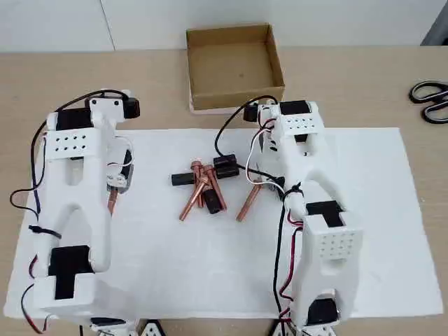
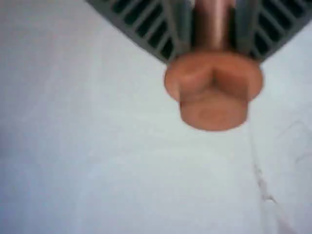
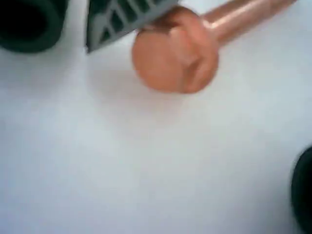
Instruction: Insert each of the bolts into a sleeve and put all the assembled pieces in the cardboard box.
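White sheet (image 1: 210, 266) covers the wooden desk (image 1: 42, 77), with the cardboard box (image 1: 234, 66) at the far edge and scissors (image 1: 430, 98) off to the right. The left tool (image 2: 213, 29) is clamped on a copper bolt (image 2: 213, 90), whose head sticks out past it over the sheet. The right tool (image 3: 122, 19) touches the head of a second bolt (image 3: 175, 51), which lies flat near a black sleeve (image 3: 29, 22). I cannot tell whether this tool is apart or together. Loose bolts (image 1: 199, 190) and other sleeves (image 1: 183, 179) lie heaped between the arms.
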{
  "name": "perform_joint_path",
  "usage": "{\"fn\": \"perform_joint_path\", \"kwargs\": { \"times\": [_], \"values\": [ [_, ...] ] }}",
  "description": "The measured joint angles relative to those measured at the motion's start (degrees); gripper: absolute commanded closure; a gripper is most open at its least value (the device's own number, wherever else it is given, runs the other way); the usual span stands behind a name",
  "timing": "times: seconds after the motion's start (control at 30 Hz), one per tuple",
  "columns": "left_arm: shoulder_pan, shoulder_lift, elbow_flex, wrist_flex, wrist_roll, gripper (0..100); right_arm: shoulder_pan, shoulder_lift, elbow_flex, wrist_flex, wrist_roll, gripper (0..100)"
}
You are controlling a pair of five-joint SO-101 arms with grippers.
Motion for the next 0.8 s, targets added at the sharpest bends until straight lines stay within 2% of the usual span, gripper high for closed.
{"fn": "perform_joint_path", "kwargs": {
  "times": [0.13, 0.33, 0.47, 0.67, 0.8],
  "values": [
    [0.0, 0.0, 0.0, 0.0, 0.0, 99, 0.2, 1.8, -1.1, -0.3, 0.1, 89.2],
    [0.0, 0.0, 0.0, 0.0, 0.0, 99, 0.4, 1.8, -1.1, -0.4, 1.1, 90.7],
    [0.0, 0.0, 0.0, 0.0, 0.0, 99, 0.5, 1.8, -1.1, -0.4, 1.4, 99.8],
    [0.0, 0.0, 0.0, 0.0, 0.0, 99, 0.8, 1.8, -1.1, -0.5, 1.8, 98.1],
    [0.0, 0.0, 0.0, 0.0, 0.0, 99, 1.4, 1.8, -1.1, -0.4, 1.8, 89.0]
  ]
}}
